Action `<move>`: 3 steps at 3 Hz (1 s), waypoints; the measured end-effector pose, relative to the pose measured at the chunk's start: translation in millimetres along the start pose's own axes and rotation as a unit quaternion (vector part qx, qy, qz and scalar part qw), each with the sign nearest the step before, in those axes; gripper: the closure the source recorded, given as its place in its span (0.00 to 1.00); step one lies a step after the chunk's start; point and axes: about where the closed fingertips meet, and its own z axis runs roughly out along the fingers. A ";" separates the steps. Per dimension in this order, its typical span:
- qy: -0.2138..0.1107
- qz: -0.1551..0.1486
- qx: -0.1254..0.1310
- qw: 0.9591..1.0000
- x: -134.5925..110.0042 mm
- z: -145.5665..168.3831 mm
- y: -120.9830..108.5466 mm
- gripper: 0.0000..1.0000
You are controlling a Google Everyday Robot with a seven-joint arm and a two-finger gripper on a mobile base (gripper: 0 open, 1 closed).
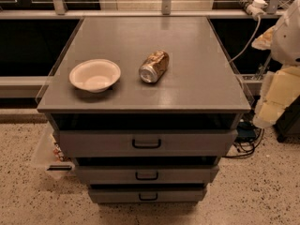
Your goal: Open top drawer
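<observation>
The top drawer [147,143] is the widest of three grey drawers in a grey cabinet, with a small black loop handle [146,144] at the centre of its flat front. A dark gap shows between its front and the cabinet top. My gripper [268,111], with cream-coloured parts, hangs at the right edge of the view, beside the cabinet's right front corner. It is well right of the handle, well above it, and touches nothing.
On the cabinet top [187,78] stand a white bowl [95,75] at the left and a crushed can [154,66] lying on its side. Two narrower drawers [146,175] sit below. A clear plastic bin [49,156] is at the left, and cables [243,142] lie on the speckled floor at the right.
</observation>
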 end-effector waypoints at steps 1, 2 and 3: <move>0.000 0.000 0.000 1.000 0.0 0.0 0.0 0.00; -0.013 0.019 0.010 1.000 8.5 6.7 5.1 0.00; -0.052 0.059 0.023 0.997 22.0 21.0 33.6 0.00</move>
